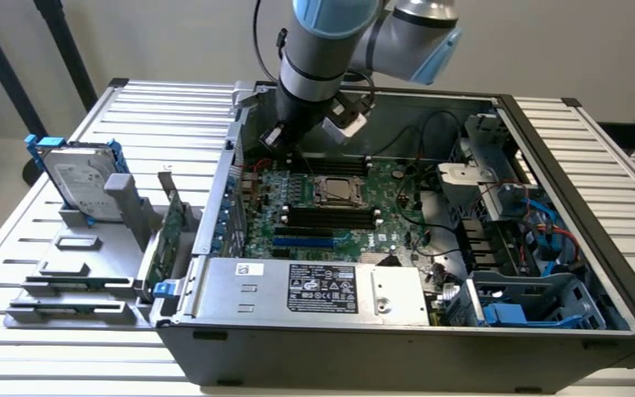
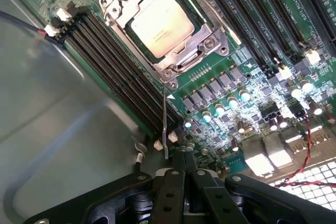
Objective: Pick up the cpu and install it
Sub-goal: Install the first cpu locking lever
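1. The cpu [image 2: 161, 23] lies seated in its socket on the motherboard [image 2: 251, 56] (metal top up), inside the open computer case [image 1: 329, 356].
2. The end effector [image 2: 185, 158] hangs over the board with its fingers pressed together, just beside the end of the thin socket lever [image 2: 166, 124].

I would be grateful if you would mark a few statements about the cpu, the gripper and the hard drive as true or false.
1. The cpu sits in the socket on the motherboard. True.
2. The gripper holds the cpu. False: it is shut, and the cpu lies in the socket, apart from it.
3. The hard drive lies flat inside the case. False: it stands upright in a grey holder outside the case, at the exterior view's left.
4. The case is open, with the motherboard exposed. True.
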`<state>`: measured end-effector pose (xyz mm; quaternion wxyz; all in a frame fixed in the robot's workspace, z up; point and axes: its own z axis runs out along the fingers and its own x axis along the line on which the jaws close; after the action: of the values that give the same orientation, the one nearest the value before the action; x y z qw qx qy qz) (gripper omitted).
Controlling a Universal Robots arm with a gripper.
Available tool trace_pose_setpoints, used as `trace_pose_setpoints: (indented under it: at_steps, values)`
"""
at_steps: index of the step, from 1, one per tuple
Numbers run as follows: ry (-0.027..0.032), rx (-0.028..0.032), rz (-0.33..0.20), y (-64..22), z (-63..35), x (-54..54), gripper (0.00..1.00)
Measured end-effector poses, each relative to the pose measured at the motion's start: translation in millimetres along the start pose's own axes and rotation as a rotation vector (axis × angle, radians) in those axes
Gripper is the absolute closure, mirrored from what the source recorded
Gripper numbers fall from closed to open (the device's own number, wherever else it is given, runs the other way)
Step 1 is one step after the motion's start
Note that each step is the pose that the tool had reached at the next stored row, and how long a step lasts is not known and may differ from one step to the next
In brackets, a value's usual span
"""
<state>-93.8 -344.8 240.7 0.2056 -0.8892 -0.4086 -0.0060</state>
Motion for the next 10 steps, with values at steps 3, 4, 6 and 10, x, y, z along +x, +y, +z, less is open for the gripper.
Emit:
trace_pose_setpoints:
  at_steps: [3,4,6,10]
  values:
    - [0.0158,-0.0056,0.029,0.0,0.0,0.0,0.89]
    - [0.021,-0.008,0.038,0.0,0.1,0.0,0.89]
    - [0.0322,-0.014,0.052,0.0,0.0,0.0,0.89]
    - [0.0541,-0.0278,0.071,-0.1,-0.1,0.0,0.89]
